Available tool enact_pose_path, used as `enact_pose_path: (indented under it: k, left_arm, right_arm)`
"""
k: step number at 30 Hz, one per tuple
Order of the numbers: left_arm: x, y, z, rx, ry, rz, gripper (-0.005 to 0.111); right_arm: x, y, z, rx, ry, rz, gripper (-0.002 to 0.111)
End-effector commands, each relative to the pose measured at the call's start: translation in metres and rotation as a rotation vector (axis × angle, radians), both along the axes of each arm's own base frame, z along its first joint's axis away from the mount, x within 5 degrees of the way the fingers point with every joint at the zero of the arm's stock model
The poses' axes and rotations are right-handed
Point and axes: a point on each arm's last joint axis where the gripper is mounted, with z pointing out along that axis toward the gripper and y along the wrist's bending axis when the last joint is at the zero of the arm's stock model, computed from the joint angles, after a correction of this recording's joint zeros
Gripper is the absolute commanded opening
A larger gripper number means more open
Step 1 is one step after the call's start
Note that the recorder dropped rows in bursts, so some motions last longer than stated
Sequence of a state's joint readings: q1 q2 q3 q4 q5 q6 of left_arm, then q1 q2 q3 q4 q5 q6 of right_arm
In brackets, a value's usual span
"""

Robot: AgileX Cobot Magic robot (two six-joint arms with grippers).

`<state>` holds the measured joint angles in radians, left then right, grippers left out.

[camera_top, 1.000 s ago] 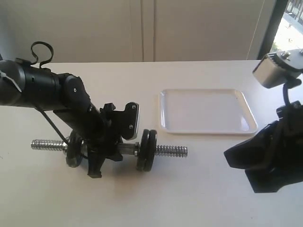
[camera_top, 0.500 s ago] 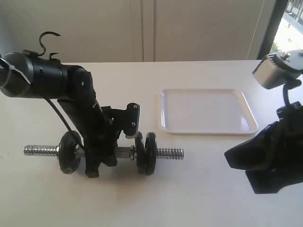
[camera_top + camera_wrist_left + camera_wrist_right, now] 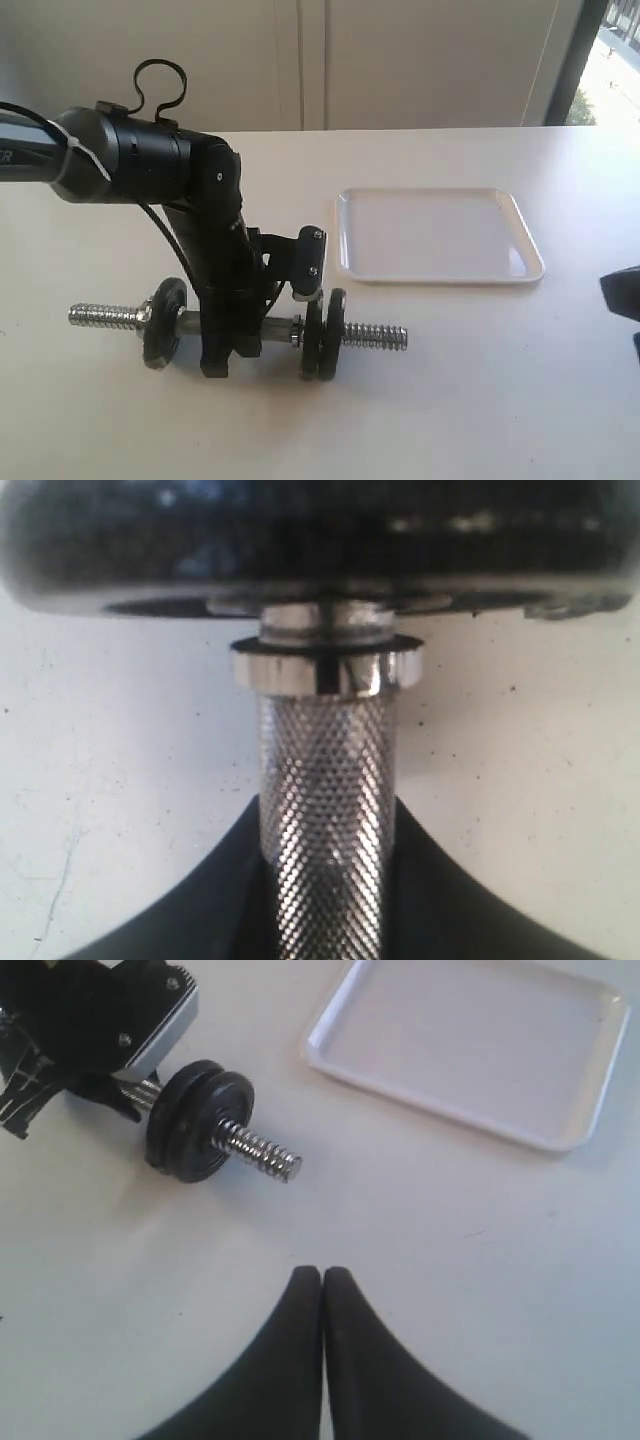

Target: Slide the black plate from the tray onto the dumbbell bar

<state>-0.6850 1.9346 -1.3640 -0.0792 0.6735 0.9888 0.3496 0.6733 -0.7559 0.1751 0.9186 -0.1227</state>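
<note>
On the counter (image 3: 480, 400), left of the tray (image 3: 440, 277), the left gripper (image 3: 228, 345) clamps the middle of the bar (image 3: 375, 335). The black plate (image 3: 335, 335) sits on the bar just right of it. The right gripper (image 3: 322, 1290) is closed and empty.

dumbbell bar (image 3: 110, 317) on table (image 3: 480, 400), front-left | tray (image 3: 530, 262) behind-right, apart | plate (image 3: 336, 335) on bar's right part

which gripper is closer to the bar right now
Left. The left gripper clasps the bar at its middle; the right gripper, shut, sits well off past its threaded end.
</note>
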Motion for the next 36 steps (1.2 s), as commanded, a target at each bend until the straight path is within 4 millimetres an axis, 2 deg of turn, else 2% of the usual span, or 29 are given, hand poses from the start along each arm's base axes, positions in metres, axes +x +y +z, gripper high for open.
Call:
enact_pose_path:
  k: [1,15,26,36]
  left_arm:
    - [-0.008,-0.018,0.045,-0.108,-0.039,0.026,0.0]
    - [-0.019,-0.047,0.073,-0.151,-0.112,-0.063,0.0]
    - [-0.02,-0.062,0.074,-0.23,-0.184,-0.058,0.0]
    - [-0.015,-0.094,0.074,-0.24,-0.173,-0.084,0.0]
  right_arm:
    - [-0.008,-0.012,0.003,-0.025,-0.031,-0.09,0.001]
    - [-0.017,-0.016,0.005,-0.027,-0.055,-0.093,0.001]
    - [-0.023,-0.018,0.008,-0.018,-0.081,-0.094,0.001]
    - [-0.024,-0.019,0.009,-0.014,-0.089,-0.097,0.001]
